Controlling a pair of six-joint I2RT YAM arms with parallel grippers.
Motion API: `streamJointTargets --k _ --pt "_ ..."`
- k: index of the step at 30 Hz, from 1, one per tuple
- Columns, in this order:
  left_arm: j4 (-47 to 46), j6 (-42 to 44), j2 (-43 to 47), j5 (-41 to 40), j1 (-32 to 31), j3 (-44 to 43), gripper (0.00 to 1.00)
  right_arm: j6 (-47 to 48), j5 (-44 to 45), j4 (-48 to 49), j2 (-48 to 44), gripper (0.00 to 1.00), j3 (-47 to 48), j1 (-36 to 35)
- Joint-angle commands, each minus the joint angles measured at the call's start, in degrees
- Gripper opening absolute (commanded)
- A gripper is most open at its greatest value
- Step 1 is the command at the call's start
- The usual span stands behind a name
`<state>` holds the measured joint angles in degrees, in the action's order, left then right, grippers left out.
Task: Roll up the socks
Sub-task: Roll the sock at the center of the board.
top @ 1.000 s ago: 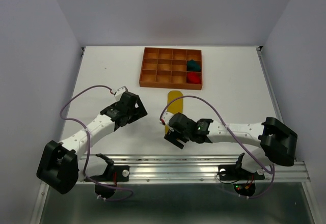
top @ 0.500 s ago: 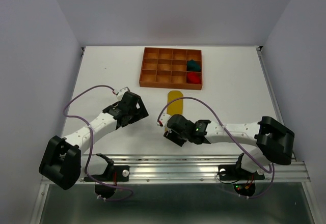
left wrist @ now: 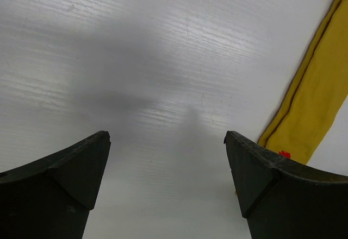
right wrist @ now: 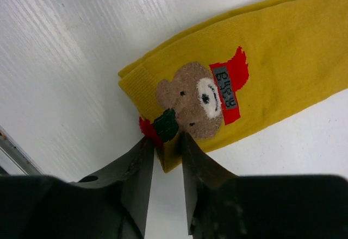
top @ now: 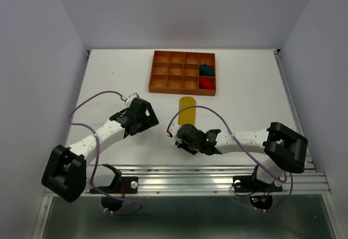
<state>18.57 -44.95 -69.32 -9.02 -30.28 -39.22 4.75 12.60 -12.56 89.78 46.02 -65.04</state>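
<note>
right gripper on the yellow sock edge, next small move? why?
Probably finish closing, then lift that edge slightly and fold it back over the sock to start the roll. The right gripper has its jaws narrowed around the near edge of the yellow sock, which lies flat and unrolled. The left gripper stands open over bare table beside it.

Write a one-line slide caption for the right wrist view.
Right gripper pinching the near edge of the flat yellow sock, just below its bear motif, on the white table.
</note>
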Motion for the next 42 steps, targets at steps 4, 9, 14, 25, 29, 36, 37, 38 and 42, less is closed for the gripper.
streamJointTargets --k 4,9,14,25,29,36,37,38,42 --pt "-0.4 1.6 1.6 1.3 0.0 -0.4 0.99 -1.0 -2.8 1.7 2.1 0.16 0.9 -0.6" --pt "-1.9 2.2 3.9 5.1 0.1 2.0 0.99 -4.0 -8.1 -1.8 2.6 0.08 4.4 -0.6" --pt "-5.0 2.0 6.3 11.9 0.1 5.8 0.99 -10.0 -22.7 -5.0 4.2 0.02 7.9 3.0" --pt "-8.9 0.3 8.0 21.7 0.0 11.6 0.99 -20.0 -42.0 -8.8 9.8 0.01 13.7 15.5" --pt "-11.1 1.0 8.7 23.8 -0.4 12.8 0.98 -21.1 -48.5 -8.6 11.3 0.01 15.1 17.0" --pt "-17.6 3.1 10.5 28.3 -1.5 15.1 0.98 -27.0 -58.4 -8.4 14.5 0.01 17.0 22.5" --pt "-17.9 3.3 10.6 28.4 -1.6 15.1 0.98 -27.8 -59.0 -8.4 15.2 0.01 17.0 22.5" --pt "-18.2 3.5 10.8 28.4 -1.7 15.1 0.98 -28.3 -59.6 -8.4 16.1 0.01 17.0 23.3" --pt "-20.6 3.4 10.4 29.5 -1.9 15.7 0.95 -30.0 -60.7 -8.4 18.1 0.01 17.8 24.4"
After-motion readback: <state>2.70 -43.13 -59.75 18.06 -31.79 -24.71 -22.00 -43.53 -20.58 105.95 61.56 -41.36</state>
